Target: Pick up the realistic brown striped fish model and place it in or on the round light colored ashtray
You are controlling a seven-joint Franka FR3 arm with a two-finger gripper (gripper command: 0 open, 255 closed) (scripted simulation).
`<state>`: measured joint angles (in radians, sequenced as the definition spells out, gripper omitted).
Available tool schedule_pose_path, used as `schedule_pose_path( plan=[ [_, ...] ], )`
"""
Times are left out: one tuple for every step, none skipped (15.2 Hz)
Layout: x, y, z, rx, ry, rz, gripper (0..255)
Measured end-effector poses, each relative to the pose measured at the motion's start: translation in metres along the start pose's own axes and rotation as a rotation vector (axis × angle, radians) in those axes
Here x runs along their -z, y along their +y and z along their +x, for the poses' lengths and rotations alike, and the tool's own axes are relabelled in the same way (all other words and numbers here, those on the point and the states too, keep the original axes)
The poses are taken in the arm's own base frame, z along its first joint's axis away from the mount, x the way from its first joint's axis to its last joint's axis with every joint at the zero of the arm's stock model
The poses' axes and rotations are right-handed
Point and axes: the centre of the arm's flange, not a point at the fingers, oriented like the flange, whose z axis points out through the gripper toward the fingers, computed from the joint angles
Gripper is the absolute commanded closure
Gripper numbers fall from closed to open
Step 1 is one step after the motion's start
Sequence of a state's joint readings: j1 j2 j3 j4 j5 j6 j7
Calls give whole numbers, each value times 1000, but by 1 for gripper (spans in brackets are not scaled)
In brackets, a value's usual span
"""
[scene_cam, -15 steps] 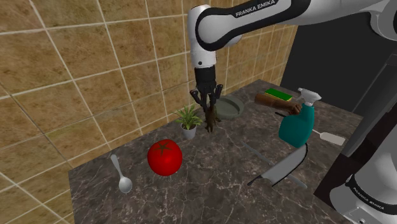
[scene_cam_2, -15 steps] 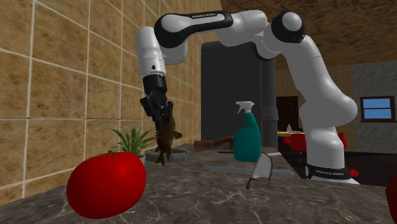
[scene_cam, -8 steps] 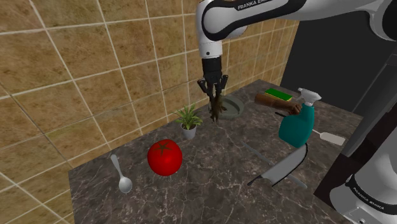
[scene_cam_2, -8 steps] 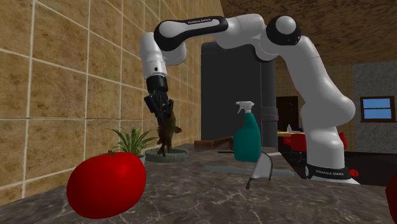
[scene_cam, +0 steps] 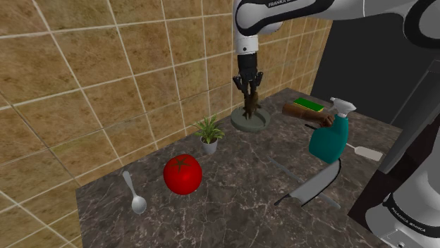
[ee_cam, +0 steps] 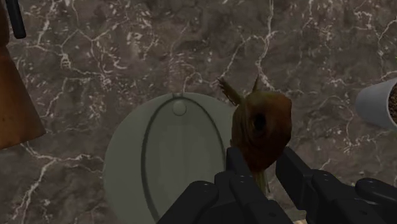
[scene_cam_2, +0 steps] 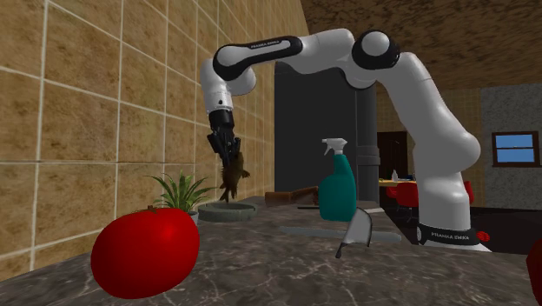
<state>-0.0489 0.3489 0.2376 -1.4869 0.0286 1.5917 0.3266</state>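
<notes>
- Claw [scene_cam_2: 224,144]: all black and two-fingered, it points down from the white arm [scene_cam_2: 347,52]. Its fingers [ee_cam: 237,167] are clenched on the upper part of the brown striped fish model [ee_cam: 261,127], one finger on each side.
- Brown striped fish model: it hangs lengthwise below the claw, above the dark marbled stone counter [scene_cam: 233,204].
  - In the shoulder view its lower end lies over the round grey-green ashtray [scene_cam: 240,124].
  - In the wrist view it sits over the ashtray's rim, on the side toward the plant pot, not over the dish's centre.
  - Whether the lower end touches the ashtray cannot be told.
- Round grey-green ashtray: it lies flat on the counter close to the tan tiled wall [scene_cam: 84,84] and has a shallow inner well.
- Small green potted plant in a white pot [scene_cam: 209,134]: it stands upright near the ashtray, to the shoulder view's left of it and also close to the wall.
- Glossy red tomato [scene_cam: 182,174]: it lies farther to the shoulder view's left and nearer the camera, well apart from the ashtray.
- Grey metal spoon [scene_cam: 134,196]: it lies on the counter to the shoulder view's left of the tomato.
- Teal spray bottle with a white trigger head [scene_cam: 328,139]: it stands upright to the shoulder view's right of the ashtray, apart from it.
</notes>
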Motion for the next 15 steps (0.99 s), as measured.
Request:
schedule_pose_path(
  plan=[
    [6, 10, 9, 0, 0, 0, 255],
    [7, 21, 16, 0, 0, 0, 255],
    [10, 31, 23, 0, 0, 0, 255],
    [8, 37, 25, 0, 0, 0, 255],
    [5, 39, 27, 0, 0, 0, 255],
    [0, 41, 27, 0, -1, 0, 255],
    [-4, 41, 29, 0, 0, 0, 255],
    [-9, 41, 31, 1, -1, 0, 255],
    [-15, 41, 33, 1, -1, 0, 255],
    [-20, 41, 34, 1, -1, 0, 255],
    [-25, 41, 35, 1, -1, -1, 255],
    [-32, 41, 36, 1, -1, 0, 255],
    [-36, 41, 37, 1, -1, 0, 255],
    [-40, 41, 38, 1, -1, 0, 255],
    [-45, 42, 39, 1, -1, 0, 255]
  ],
)
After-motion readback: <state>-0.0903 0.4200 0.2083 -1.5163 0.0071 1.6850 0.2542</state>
